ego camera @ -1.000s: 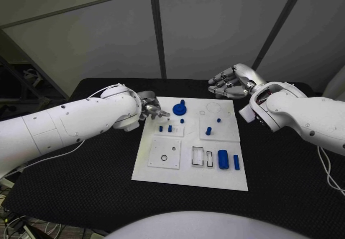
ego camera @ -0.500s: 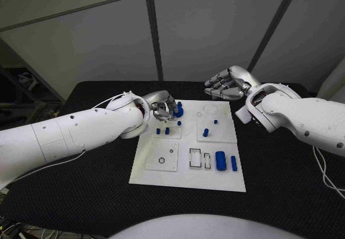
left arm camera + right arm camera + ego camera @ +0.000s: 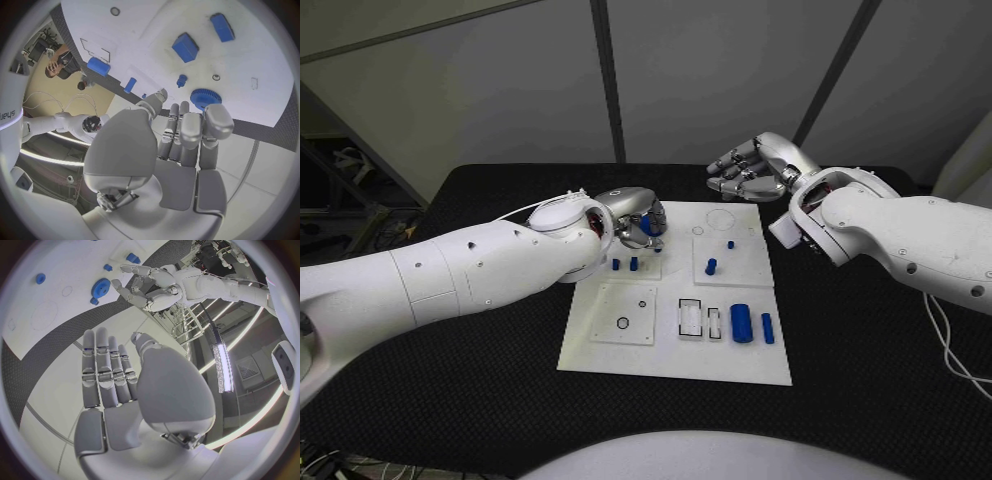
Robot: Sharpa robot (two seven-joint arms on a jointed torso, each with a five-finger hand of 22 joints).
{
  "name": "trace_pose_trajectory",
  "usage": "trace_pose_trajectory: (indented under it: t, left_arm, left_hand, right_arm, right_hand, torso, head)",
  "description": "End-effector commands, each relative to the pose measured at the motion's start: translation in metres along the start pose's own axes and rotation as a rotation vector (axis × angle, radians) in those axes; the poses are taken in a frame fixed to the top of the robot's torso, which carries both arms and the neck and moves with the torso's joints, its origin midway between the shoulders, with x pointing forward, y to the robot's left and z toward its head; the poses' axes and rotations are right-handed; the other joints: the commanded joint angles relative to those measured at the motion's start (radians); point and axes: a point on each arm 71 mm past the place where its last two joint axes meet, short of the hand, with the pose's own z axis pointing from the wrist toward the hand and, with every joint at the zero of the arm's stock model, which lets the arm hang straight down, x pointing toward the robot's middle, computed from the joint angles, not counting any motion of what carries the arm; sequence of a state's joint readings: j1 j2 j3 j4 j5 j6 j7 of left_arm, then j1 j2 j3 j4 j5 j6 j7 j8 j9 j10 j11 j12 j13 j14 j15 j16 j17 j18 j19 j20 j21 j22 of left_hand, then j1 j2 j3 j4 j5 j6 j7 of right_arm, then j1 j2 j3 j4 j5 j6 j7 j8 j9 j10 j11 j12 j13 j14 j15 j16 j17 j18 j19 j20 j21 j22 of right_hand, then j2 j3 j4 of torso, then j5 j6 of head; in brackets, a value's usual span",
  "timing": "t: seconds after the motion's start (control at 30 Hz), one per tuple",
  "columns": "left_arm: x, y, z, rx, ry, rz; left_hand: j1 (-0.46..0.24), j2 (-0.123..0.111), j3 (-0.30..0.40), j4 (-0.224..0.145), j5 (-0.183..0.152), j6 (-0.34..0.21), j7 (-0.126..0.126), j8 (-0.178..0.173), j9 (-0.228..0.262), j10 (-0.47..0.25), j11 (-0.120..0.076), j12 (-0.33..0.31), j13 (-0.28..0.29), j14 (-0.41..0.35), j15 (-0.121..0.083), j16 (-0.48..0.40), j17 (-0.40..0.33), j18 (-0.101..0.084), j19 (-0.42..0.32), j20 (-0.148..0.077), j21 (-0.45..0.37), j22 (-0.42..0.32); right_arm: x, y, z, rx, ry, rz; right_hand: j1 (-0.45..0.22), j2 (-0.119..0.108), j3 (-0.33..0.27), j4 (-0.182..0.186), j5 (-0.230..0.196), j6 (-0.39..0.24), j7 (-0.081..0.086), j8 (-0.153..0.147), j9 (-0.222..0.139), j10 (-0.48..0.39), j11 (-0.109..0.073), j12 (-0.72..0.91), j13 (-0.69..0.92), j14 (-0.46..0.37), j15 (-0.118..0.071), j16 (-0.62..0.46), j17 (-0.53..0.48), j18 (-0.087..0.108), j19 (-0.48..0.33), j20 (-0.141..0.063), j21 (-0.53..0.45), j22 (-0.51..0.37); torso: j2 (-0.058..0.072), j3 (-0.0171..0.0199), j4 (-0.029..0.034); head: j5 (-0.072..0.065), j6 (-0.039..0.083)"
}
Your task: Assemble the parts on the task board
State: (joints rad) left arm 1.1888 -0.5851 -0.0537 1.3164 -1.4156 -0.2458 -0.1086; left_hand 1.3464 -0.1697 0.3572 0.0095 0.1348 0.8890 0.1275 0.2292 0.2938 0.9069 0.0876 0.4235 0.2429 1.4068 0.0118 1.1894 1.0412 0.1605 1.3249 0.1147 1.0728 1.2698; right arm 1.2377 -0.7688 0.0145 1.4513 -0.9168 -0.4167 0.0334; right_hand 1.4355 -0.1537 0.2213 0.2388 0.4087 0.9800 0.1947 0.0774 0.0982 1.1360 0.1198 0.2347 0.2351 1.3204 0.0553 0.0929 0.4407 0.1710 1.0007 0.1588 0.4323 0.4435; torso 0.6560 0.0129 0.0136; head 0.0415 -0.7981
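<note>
A: What has changed over the last second?

B: The robot's left silver hand (image 3: 640,222) has swung further in over the far-left corner of the white rectangular task board (image 3: 629,352), where the blue toothed gear (image 3: 202,98) sits. In the left wrist view the fingers (image 3: 218,120) lie side by side, two of them curled, their tips just over the gear's rim, with nothing pinched between them.

A: And the other hand?

B: The right silver hand (image 3: 750,172) hovers beyond the board's far edge, much where it was. Its fingers (image 3: 100,365) are extended and close together, and it carries nothing.

A: Where are the rest of the parts?

B: The large blue cylinder (image 3: 741,323) and the thin blue rod (image 3: 767,328) lie near the board's right edge. The two short blue pegs (image 3: 625,264) stand in the small plate on the left, and two blue pegs stand in the plate beside it.

A: So what does the move mean?

B: Probably that the gear is the next piece to be picked up. Whether the fingers touch it already cannot be told.
</note>
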Motion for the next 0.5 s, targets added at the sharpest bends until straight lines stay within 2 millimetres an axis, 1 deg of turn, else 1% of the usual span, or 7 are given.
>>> trace_pose_trajectory:
  t: [0.03,0.2,0.5]
  left_arm:
    - [0.002,-0.003,0.003,0.033,0.012,0.070]
    - [0.006,-0.003,0.007,0.024,0.030,0.081]
    - [0.013,-0.002,0.011,0.005,0.076,0.094]
  left_hand:
    - [0.007,0.000,-0.004,0.002,0.004,0.009,-0.001,-0.005,-0.009,0.011,0.000,-0.007,-0.012,0.016,-0.003,0.026,0.020,-0.061,0.023,-0.002,0.039,0.026]
    - [0.012,0.004,0.000,0.001,0.004,0.024,-0.004,-0.011,-0.021,0.024,-0.002,-0.020,-0.030,0.030,-0.005,0.044,0.024,-0.070,0.052,-0.005,0.089,0.059]
    - [0.013,0.004,0.003,0.000,0.004,0.038,-0.008,-0.013,-0.029,0.032,-0.002,-0.030,-0.043,0.039,-0.006,0.050,0.019,-0.076,0.070,-0.007,0.121,0.080]
  right_arm:
    - [0.000,0.002,0.001,-0.013,0.000,0.003]
    - [0.001,0.003,0.001,-0.014,0.001,0.004]
    - [0.001,0.003,0.001,-0.015,0.003,0.004]
  right_hand:
    - [-0.004,0.002,0.003,0.001,0.006,-0.006,0.000,-0.003,0.000,-0.008,-0.002,-0.001,-0.001,-0.005,0.002,-0.004,-0.001,0.009,0.003,0.006,-0.006,-0.001]
    - [-0.003,0.002,0.003,0.001,0.007,-0.007,0.000,-0.003,0.000,-0.008,-0.002,-0.001,-0.001,-0.005,0.002,-0.005,-0.001,0.009,0.003,0.006,-0.006,-0.001]
    - [-0.003,0.003,0.004,0.000,0.009,-0.007,0.000,-0.003,0.000,-0.008,-0.002,-0.001,-0.002,-0.005,0.002,-0.005,-0.001,0.009,0.003,0.006,-0.007,-0.002]
  torso:
    - [-0.001,0.0006,0.0004]
    - [-0.001,0.0005,0.0004]
    - [-0.002,0.0009,0.0007]
  head:
    - [-0.002,0.000]
    - [-0.004,-0.001]
    - [-0.004,-0.005]
